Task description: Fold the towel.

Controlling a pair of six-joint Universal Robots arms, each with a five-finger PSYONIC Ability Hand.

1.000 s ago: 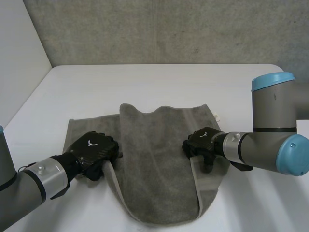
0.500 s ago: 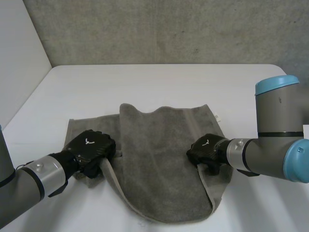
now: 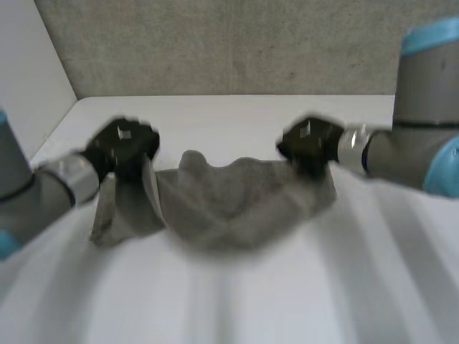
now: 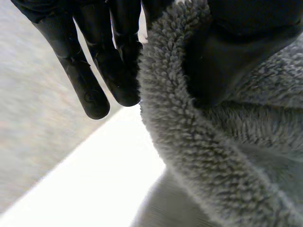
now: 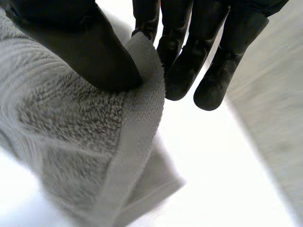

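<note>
As it hangs pinched, the grey towel (image 3: pixel 229 208) sags midway

You have one towel (image 3: pixel 237 204) to count, lying on one white table (image 3: pixel 237 294). You have two black hands on it: the left hand (image 3: pixel 123 142) at the towel's ten o'clock and the right hand (image 3: pixel 308 142) at its two o'clock. Two arms carry them, one left arm (image 3: pixel 43 190) and one right arm (image 3: pixel 419 147)

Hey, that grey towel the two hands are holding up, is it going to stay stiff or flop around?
Likely floppy: the towel sags in a curve between the left hand and the right hand. Probably not slippery, since its thick looped pile bunches inside each pinch. It seems light, as two pinches at its edge hold part of it up.
</note>
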